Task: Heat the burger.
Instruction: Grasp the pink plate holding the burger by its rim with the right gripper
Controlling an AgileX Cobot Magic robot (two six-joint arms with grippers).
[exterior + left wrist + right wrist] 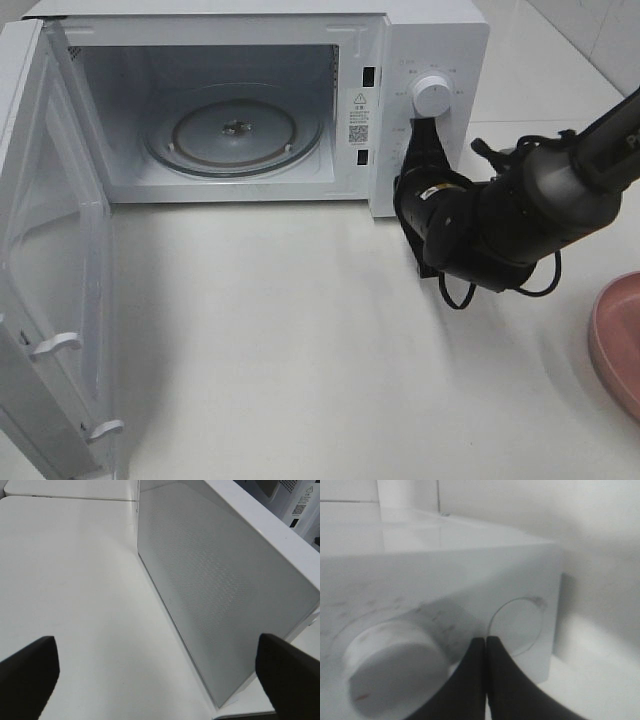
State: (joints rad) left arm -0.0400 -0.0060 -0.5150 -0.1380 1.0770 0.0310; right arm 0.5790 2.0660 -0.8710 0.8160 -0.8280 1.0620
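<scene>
Microwave: one; door wide open, glass turntable bare.
Pink plate: one, only its rim in view.
Right gripper: one; jaws pressed together, empty, tips just beside the dial.
Left gripper: one; jaws spread wide, holding nothing, near the door.
Burger: none visible; whereabouts unknown. Probably light, soft, with layers that slide, so pinch gently across the bun's sides.

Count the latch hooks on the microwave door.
2. Both are on the open door, along its free edge: one hook at mid-edge, the other hook by the bottom corner. None seems hidden.
</scene>
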